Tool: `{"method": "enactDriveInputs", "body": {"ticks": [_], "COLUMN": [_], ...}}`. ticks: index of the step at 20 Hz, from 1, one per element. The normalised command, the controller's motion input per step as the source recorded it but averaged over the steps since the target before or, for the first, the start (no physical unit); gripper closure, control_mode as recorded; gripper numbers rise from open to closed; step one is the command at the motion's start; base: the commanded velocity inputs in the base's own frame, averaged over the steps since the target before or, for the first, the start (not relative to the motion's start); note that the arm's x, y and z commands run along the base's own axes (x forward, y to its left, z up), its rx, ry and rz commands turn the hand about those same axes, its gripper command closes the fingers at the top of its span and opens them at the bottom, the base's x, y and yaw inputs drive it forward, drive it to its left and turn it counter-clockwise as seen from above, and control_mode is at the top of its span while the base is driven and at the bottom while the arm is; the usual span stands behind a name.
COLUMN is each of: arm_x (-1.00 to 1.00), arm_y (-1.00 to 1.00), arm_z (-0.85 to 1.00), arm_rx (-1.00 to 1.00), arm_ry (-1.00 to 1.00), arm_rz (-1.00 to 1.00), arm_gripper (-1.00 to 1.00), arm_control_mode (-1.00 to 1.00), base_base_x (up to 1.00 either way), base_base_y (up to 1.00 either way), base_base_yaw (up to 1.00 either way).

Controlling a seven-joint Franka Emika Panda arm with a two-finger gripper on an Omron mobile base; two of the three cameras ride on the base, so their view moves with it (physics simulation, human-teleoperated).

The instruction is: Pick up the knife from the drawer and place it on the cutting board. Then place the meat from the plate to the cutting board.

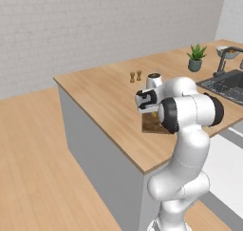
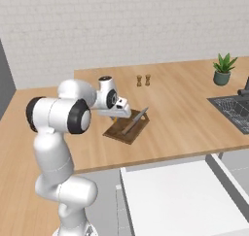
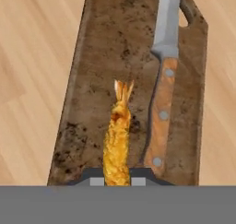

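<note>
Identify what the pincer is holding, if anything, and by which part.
The pincer holds the fried shrimp by its thick body end, tail pointing away, over the cutting board.

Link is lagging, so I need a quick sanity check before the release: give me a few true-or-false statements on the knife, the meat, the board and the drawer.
1. The knife lies on the cutting board. True.
2. The meat is between the fingers, over the board. True.
3. The drawer is shut. False: it stands pulled out, white inside showing.
4. The knife's handle is black plastic. False: it is wooden, with rivets.
5. The meat lies across the knife blade. False: it is beside the handle, apart from it.
</note>
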Motion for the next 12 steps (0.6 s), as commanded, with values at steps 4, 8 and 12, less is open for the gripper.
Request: {"method": "enactDriveInputs", "body": {"ticks": [4,8,12], "arm_x": [0.57,0.54,0.41], "arm_y": [-0.03,-0.16,-0.36], "arm_z": [-0.32,-0.31,-0.27], "arm_rx": [0.0,0.0,0.0], "arm_ry": [0.0,0.0,0.0], "arm_rz": [-0.06,-0.05,-0.03], "arm_gripper": [1.0,1.0,1.0], "arm_control_mode": [-1.0,-1.0,-1.0], "base_base_x": [0.0,0.0,0.0], "base_base_y": [0.0,0.0,0.0], "base_base_yaw": [0.0,0.0,0.0]}}
